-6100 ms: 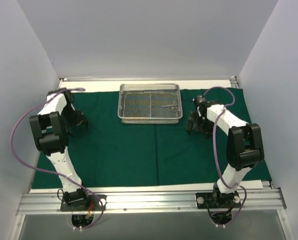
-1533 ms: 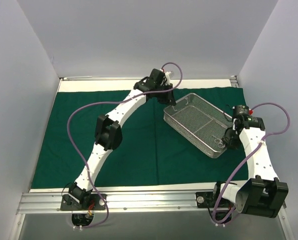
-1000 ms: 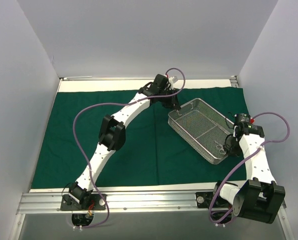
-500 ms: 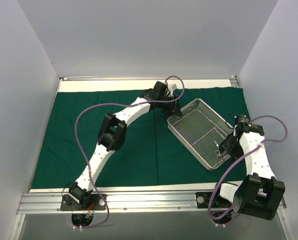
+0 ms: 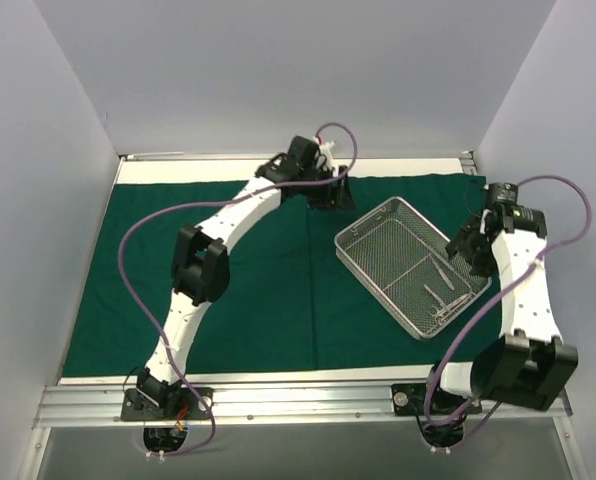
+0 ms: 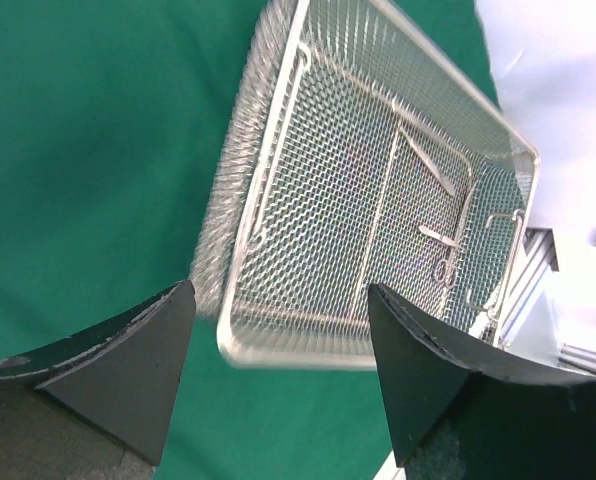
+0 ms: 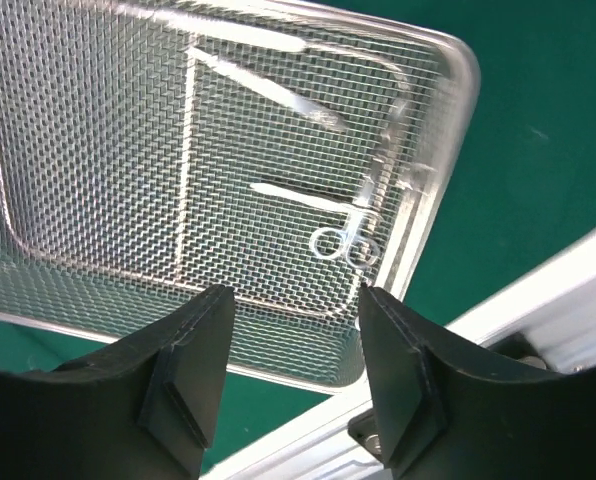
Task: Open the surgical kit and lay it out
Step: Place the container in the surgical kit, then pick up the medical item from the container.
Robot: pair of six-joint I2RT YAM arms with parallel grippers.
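Surgical kit tray [image 5: 375, 289] lies angled on right part of green drape [image 5: 238, 300], scissors [image 7: 308, 200] & tweezers [image 7: 268, 88] inside. L end effector [image 6: 278, 292], R end effector [image 7: 290, 295] both wide open, empty. Next step, prob: pick them out

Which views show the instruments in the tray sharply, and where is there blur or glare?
Top external: the light is even and the shadows soft, but the instruments in the wire-mesh tray are too small to read. Left wrist: the tray's near corner is smeared; the scissors are fairly sharp. Right wrist: the scissors are clear, the tweezers bright and blurred.
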